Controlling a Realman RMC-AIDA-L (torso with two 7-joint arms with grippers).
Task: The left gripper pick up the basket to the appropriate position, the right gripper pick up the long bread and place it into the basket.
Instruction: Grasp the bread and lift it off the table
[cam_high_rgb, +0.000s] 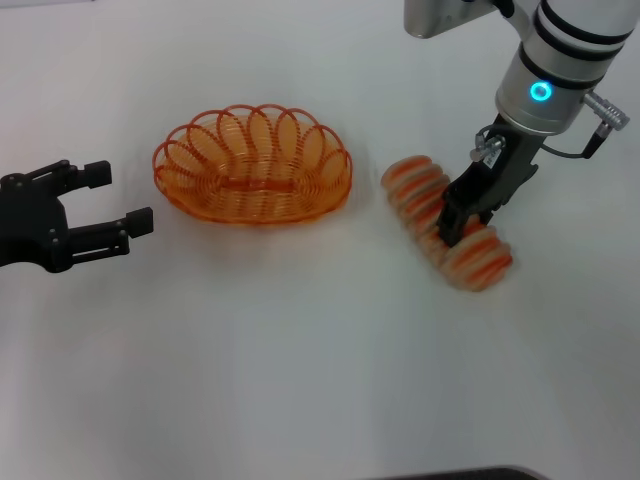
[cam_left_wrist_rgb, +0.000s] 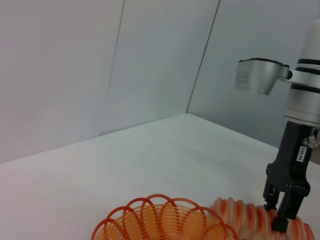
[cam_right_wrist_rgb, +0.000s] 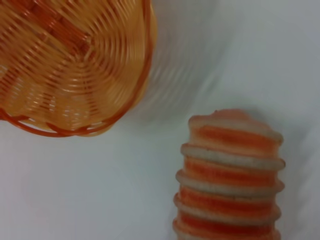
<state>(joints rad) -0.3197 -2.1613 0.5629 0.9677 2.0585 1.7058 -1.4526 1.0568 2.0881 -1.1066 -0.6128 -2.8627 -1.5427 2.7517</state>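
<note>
Bread pickup is the step in hand, by my reading. Your right gripper (cam_high_rgb: 462, 226) is down on the long bread (cam_high_rgb: 447, 222), which lies on the white worktop (cam_high_rgb: 300, 370) just to the right of the basket (cam_high_rgb: 253, 166), apart from it and angled away. In the head view the black fingers straddle the loaf around its middle, nearer the end closest to you; the left wrist view shows them pressed at the ridged top. They look closed onto the loaf, but whether it has left the worktop I cannot tell.

Your left gripper (cam_high_rgb: 105, 204) sits well to the left of the basket, raised above the worktop, fingers spread wide with nothing between them and no contact with the looped rim. The basket stands upright and empty, long axis running left to right.

Next move, as a judgement: raise the loaf clear, carry it left over the basket rim, and turn it so its length lines up with the basket's long axis before release. The basket is only a little longer than the loaf, so alignment matters. Whether the basket needs repositioning first is your call.
</note>
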